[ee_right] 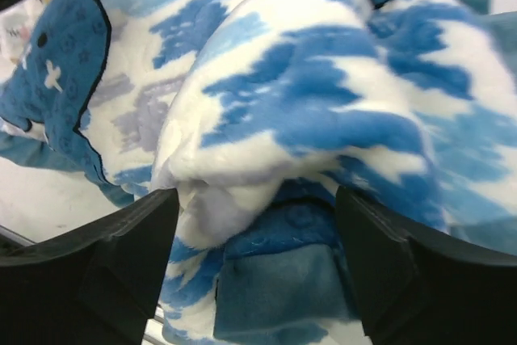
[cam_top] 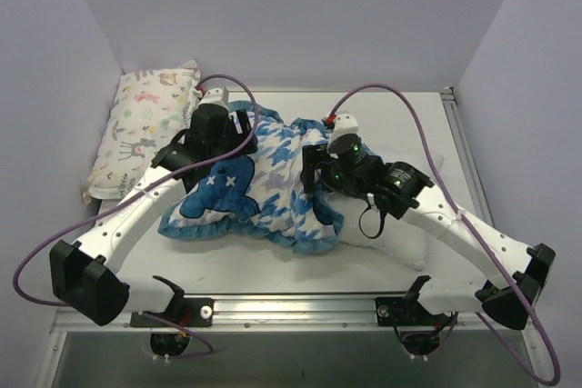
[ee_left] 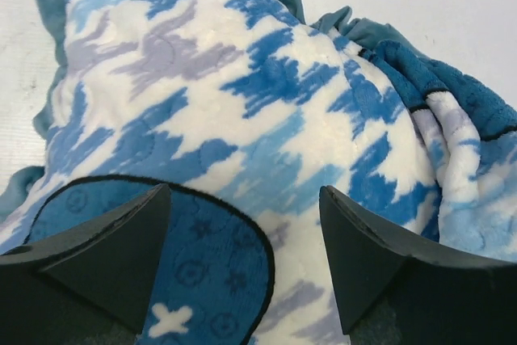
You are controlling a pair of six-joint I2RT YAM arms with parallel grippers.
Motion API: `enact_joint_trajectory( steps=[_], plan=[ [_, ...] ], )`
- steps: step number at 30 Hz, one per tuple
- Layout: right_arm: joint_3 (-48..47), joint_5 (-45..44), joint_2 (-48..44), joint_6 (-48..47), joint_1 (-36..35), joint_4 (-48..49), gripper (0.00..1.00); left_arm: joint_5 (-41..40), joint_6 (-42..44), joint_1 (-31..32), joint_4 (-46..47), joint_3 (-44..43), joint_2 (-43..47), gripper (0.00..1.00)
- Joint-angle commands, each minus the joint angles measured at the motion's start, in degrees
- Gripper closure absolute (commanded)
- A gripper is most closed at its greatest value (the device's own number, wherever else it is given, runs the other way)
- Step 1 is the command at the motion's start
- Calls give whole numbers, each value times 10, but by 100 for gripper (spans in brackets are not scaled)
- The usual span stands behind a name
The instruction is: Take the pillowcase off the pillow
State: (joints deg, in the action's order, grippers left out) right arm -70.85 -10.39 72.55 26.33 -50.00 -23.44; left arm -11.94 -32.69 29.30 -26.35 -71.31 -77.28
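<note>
Both stand wide open and empty, the left gripper [ee_left: 242, 199] just above the pillowcase [ee_left: 266, 78] at its whale patch [ee_left: 202, 280], the right gripper [ee_right: 257, 199] straddling a bunched fold it should bite deeply before drawing it off the pillow [cam_top: 402, 247]

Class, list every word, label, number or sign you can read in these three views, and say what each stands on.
None can be read.
The whale patch on the pillowcase bears only white crosses and embossed circles, no letters.
The small animal-print pillow shows pictures only.

Bright even light, soft shadows, pillowcase [ee_right: 307, 119] slightly blurred in right wrist view
</note>
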Motion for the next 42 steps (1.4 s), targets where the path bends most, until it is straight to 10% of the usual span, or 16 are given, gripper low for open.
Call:
enact_joint_trajectory(
  steps=[1,7,15,20,25,29,32,35,42],
  plan=[
    [-40,-64,-37,-31,3,-70,18,-44,6,-17,-32,20,49,18],
    [-26,-140,-80,-29,11,-120,11,-77,6,-65,-37,74,42,12],
    [-24,-93,-3,-54,74,-121,9,76,-2,-91,42,119,-5,10],
    [-171,0,116,-73,83,-99,70,119,-19,-106,78,150,1,14],
    [-356,78,242,-77,60,-100,91,151,-26,-108,90,160,-4,41],
    [-406,89,276,-77,53,-110,77,163,-30,-108,98,170,-1,83],
    [-359,60,244,-101,43,-94,41,164,-29,-108,97,171,2,98],
    [-318,12,198,-117,39,-96,20,165,-29,-107,93,170,13,100],
    [-119,-88,-12,-55,39,-110,11,91,-11,-108,36,153,56,100]
  ],
)
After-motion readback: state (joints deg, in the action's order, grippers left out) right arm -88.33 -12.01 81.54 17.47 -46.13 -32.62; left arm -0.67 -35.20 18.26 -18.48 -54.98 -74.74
